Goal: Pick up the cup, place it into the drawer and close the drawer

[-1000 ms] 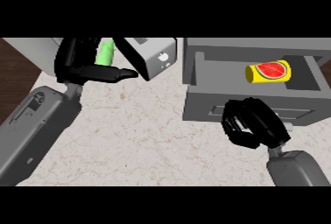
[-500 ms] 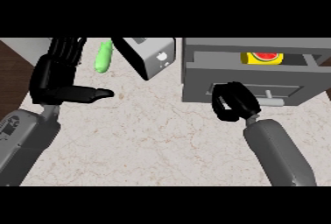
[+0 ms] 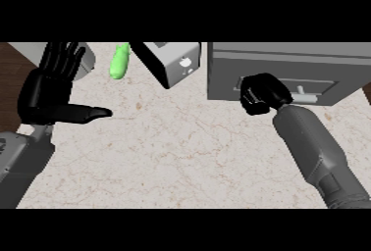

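Right hand [image 3: 262, 94], fingers curled, empty, against drawer [image 3: 290, 73] front, seemingly flush. Left hand [image 3: 51, 90] spread, resting. Risk: knuckles slip, leaving drawer ajar.

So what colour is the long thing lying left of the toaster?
Bright green, seen in the head view.

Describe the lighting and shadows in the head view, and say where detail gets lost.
Head view: light is even and soft, with no glare on the counter. The drawer front is a flat grey. Detail is lost on the black right hand and left hand, whose fingers merge into dark shapes.
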Robot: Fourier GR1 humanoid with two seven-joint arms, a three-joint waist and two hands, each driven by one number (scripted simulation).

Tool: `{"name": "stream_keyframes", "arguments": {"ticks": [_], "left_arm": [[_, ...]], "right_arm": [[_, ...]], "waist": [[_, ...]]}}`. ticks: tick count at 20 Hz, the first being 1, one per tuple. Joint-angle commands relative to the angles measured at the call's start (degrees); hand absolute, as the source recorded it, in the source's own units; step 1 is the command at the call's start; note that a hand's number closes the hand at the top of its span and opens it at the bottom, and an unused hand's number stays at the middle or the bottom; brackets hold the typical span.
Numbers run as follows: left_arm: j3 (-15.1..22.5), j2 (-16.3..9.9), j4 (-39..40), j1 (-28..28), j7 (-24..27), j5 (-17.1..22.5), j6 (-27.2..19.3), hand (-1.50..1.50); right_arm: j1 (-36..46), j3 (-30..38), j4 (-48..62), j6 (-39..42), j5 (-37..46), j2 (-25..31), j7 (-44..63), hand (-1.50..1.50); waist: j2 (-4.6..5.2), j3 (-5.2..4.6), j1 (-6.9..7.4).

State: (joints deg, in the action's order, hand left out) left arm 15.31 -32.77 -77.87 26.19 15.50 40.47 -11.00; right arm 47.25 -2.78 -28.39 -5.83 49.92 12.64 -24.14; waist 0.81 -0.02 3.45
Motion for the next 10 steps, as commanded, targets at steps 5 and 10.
{"name": "stream_keyframes", "arguments": {"ticks": [5,10], "left_arm": [[-0.2,0.1,-2.1,-2.2,0.3,0.6,3.4,-1.50],[-0.5,0.0,-0.2,-2.1,1.1,1.0,6.5,-1.50]], "right_arm": [[6.0,5.0,12.0,1.2,-1.9,5.6,-2.4,1.50],[9.6,6.3,12.6,3.7,-3.3,6.0,-1.0,1.50]], "waist": [[1.23,0.26,2.14],[1.99,0.21,3.35]]}}
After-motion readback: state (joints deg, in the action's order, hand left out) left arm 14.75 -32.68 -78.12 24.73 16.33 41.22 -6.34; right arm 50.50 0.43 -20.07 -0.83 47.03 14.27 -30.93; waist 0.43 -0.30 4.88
